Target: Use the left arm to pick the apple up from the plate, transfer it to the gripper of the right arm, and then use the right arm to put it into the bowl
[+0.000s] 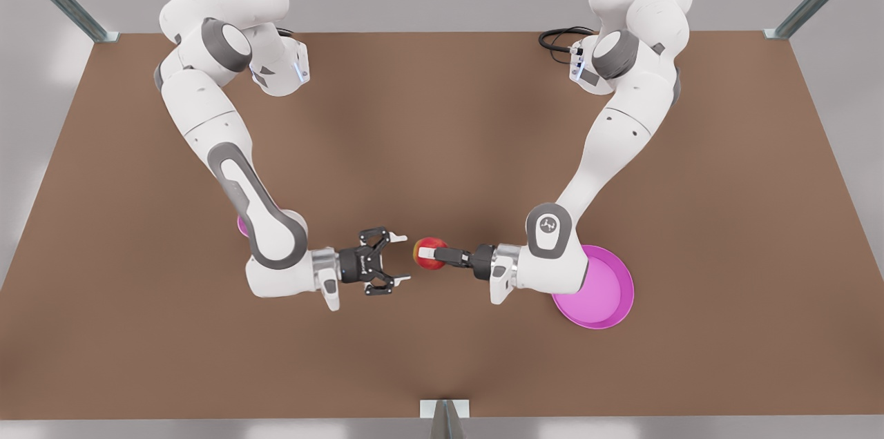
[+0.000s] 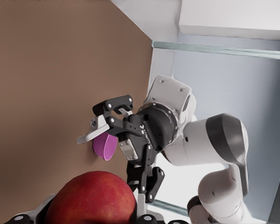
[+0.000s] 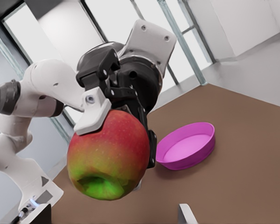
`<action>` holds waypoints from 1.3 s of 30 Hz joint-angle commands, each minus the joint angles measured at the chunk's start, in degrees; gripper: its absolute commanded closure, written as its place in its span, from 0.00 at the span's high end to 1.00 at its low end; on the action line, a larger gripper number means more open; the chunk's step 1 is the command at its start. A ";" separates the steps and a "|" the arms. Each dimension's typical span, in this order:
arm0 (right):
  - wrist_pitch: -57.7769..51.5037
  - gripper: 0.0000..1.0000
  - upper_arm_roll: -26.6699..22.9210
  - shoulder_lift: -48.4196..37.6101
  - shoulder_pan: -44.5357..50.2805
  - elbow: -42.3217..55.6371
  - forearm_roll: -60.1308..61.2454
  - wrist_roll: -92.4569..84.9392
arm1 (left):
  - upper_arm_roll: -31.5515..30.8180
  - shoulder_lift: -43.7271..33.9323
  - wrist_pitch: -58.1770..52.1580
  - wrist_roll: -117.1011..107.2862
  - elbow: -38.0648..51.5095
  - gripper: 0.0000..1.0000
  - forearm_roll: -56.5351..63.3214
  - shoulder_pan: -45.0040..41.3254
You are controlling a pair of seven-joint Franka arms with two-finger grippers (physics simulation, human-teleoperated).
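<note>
Red apple (image 1: 429,252) clamped in left end effector (image 1: 427,253).

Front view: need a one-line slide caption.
Mid-handover: left gripper holds the apple, right gripper open facing it.

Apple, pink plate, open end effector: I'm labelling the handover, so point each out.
apple (image 1: 429,252), front view, red upper side
pink plate (image 1: 608,287), front view, bare inner floor
right end effector (image 1: 401,258), front view, midway between open fingertips
</note>
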 commanded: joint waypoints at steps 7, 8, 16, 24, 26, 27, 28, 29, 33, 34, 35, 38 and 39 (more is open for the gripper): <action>1.10 1.00 1.29 0.17 0.00 -0.62 1.96 -17.87 | -0.17 -0.04 1.50 6.08 -0.02 0.76 -0.26 -0.10; 1.18 1.00 1.29 0.17 -0.09 -0.62 2.67 -17.87 | -0.17 -0.04 1.58 6.08 -0.02 0.76 -0.26 -0.10; 5.49 1.00 3.40 1.22 0.26 -0.27 3.81 -18.22 | -0.17 0.05 2.38 6.08 0.07 0.76 -0.26 -0.45; 7.51 1.00 5.51 3.24 0.61 0.79 3.81 -17.95 | -0.17 0.05 2.38 5.90 0.07 0.76 -0.26 -0.45; 7.77 1.00 5.77 3.16 0.70 0.96 3.81 -18.04 | -0.17 0.05 2.38 6.08 0.07 0.76 -0.26 -0.45; 7.95 1.00 5.77 3.24 0.88 1.23 3.81 -17.95 | -0.17 0.05 2.46 6.08 0.07 0.76 -0.26 -0.54; 7.95 1.00 5.95 3.16 0.96 1.23 3.81 -17.95 | -0.17 0.14 2.46 6.08 0.06 0.76 -0.26 -0.54; 7.95 1.00 6.03 3.16 0.97 1.31 3.81 -17.95 | -0.17 0.05 2.46 6.08 0.07 0.76 -0.26 -0.54; 9.62 1.00 6.47 3.42 1.67 1.58 3.81 -17.95 | -0.17 0.14 2.90 6.25 -0.02 0.76 -0.26 -0.54; 9.80 1.00 6.47 3.42 1.67 1.58 3.81 -17.95 | -0.17 0.14 2.90 6.25 -0.02 0.76 -0.26 -0.54; 9.97 1.00 6.91 3.42 1.67 1.49 3.81 -17.95 | -0.17 0.23 2.90 6.25 -0.02 0.76 -0.26 -0.54; 10.15 1.00 7.18 3.42 1.67 1.49 3.81 -18.04 | -0.17 0.32 2.90 6.25 0.07 0.76 -0.26 -0.54; 10.15 1.00 7.18 3.42 1.67 1.49 3.81 -18.04 | -0.17 0.32 2.90 6.25 0.07 0.76 -0.26 -0.62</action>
